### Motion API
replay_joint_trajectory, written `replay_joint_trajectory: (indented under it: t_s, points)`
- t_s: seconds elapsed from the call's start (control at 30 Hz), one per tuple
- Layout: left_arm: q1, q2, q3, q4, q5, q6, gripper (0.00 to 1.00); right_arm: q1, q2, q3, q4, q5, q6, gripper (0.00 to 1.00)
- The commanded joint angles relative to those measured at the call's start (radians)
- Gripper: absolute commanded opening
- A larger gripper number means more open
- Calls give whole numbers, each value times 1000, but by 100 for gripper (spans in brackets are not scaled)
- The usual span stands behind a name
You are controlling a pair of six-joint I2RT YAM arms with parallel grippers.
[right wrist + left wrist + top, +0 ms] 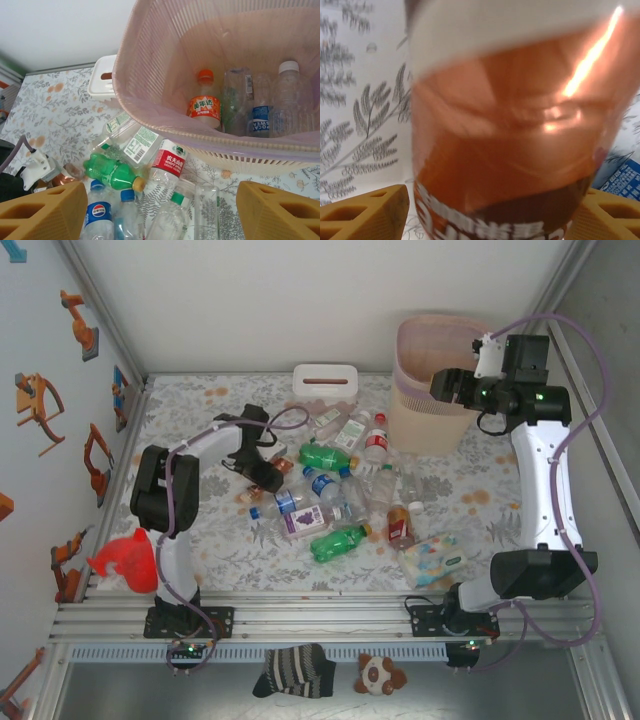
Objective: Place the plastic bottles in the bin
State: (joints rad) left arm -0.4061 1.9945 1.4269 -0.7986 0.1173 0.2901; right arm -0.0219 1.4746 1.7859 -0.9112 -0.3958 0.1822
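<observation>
Several plastic bottles lie heaped mid-table: a green one (pixel 325 455), another green one (pixel 338 542), a blue-labelled one (pixel 325 485) and a red-labelled one (pixel 376 440). My left gripper (pixel 266 473) is down at the heap's left edge. Its orange fingers (pixel 365 215) stand either side of a brown bottle (pixel 510 125), open, with a thin gap on the left side. The pink bin (pixel 420 425) stands at the back right. My right gripper (pixel 455 385) hovers open over its rim (pixel 150 100), holding nothing. Inside lie an orange-capped bottle (pixel 204 102) and clear bottles (pixel 287 100).
A white tissue box (pixel 325 378) stands at the back, left of the bin. A soft pack of wipes (pixel 438 558) lies at the front right. A red object (pixel 127 560) sits at the front left corner. Walls close in on the left, back and right.
</observation>
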Motion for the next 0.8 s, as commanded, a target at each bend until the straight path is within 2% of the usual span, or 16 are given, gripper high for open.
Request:
replay_joint_trajectory:
  t_s: [0.0,0.33,0.57,0.77]
  points:
    - [8,-64,-41,-5,-10,-34,75,2,-19,-10,-8,-9,-10,77]
    - [10,-116,-117,33,-30,-69,62,1,-23,-31,9,-17,-7,77]
    - [12,-84,-110,50,-35,-75,61,2,-29,-37,12,-18,-9,77]
    - [13,-53,-106,43,-45,-71,55,2,-34,-40,14,-20,-9,77]
